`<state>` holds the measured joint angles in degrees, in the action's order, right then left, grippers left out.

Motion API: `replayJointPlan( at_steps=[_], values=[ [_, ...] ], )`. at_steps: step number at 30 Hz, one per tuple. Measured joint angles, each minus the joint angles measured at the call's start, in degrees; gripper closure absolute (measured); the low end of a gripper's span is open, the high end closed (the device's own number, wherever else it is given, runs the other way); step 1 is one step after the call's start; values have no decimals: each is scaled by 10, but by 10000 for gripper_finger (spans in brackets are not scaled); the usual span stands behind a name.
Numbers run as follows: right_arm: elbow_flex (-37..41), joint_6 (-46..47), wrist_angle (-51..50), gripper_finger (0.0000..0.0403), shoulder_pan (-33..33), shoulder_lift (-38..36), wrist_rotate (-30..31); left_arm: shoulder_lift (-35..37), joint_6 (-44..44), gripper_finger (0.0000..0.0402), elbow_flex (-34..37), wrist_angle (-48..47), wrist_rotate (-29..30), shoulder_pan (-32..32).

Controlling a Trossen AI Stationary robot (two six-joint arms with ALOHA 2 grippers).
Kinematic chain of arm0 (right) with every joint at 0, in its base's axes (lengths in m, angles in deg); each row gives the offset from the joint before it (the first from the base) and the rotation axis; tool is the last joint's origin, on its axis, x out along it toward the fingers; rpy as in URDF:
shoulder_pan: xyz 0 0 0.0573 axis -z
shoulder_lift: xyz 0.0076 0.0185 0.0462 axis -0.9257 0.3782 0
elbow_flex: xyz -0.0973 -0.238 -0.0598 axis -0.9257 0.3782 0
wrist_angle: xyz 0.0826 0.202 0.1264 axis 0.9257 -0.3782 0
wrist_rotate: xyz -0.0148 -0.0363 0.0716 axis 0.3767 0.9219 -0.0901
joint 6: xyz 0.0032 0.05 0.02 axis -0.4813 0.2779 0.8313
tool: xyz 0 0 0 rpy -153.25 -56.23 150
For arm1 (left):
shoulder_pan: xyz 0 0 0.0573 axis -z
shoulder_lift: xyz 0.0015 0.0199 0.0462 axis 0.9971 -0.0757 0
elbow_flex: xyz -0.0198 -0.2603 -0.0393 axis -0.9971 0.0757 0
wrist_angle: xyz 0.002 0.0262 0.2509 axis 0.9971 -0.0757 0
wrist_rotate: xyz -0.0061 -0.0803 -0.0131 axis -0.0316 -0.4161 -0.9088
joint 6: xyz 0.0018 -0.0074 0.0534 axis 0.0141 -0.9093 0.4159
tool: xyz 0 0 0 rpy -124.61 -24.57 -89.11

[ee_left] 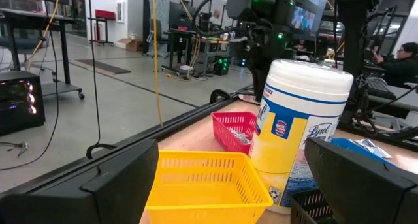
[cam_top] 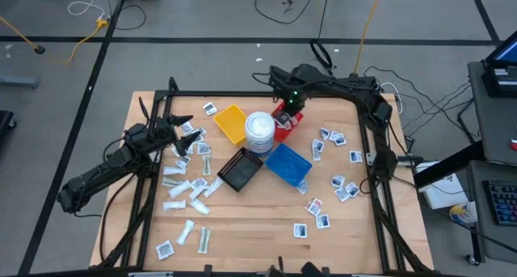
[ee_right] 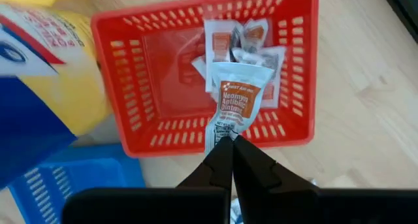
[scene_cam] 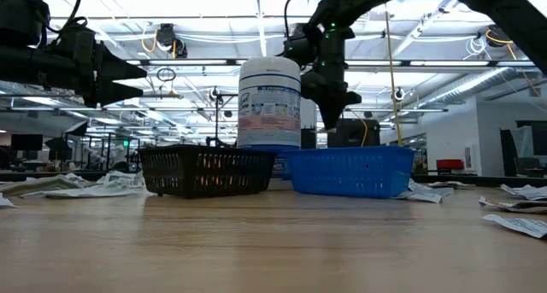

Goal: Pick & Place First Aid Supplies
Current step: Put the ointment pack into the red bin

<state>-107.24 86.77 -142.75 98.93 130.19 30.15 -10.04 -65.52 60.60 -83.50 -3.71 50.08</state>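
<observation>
My right gripper (ee_right: 230, 142) hangs over the red tray (ee_right: 130, 87) at the table's far middle, shut on a white ointment packet with orange print (ee_right: 236, 96). Several like packets (ee_right: 245, 38) lie in the red tray. Other first aid supplies lie scattered flat on the table's left (cam_top: 187, 188) and right (cam_top: 339, 184). Over the table's left side my left gripper (cam_top: 187, 128) waits, open and level, with nothing between its fingers. My right gripper pinches one narrow end of the ointment packet (ee_right: 222, 131) between its two fingertips. The fingers come from above, pointing down. The packet hangs below them over the red tray, clear of the packets in it.
A round white tub (cam_top: 260, 132) stands mid-table right beside the red tray. Around it sit a yellow tray (cam_top: 230, 122), a black tray (cam_top: 240, 170) and a blue tray (cam_top: 287, 164). A black frame (cam_top: 242, 94) borders the table.
</observation>
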Motion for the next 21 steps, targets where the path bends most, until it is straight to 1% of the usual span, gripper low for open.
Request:
replayJointPlan(
  at_steps=[5,17,21],
  values=[
    [13,-4,15,403,0,0,1,0,0,9,0,0,0,0],
    [134,-1,185,403,-20,0,3,0,0,9,0,0,0,0],
    [149,0,210,397,-23,0,6,0,0,9,0,0,0,0]
  ],
)
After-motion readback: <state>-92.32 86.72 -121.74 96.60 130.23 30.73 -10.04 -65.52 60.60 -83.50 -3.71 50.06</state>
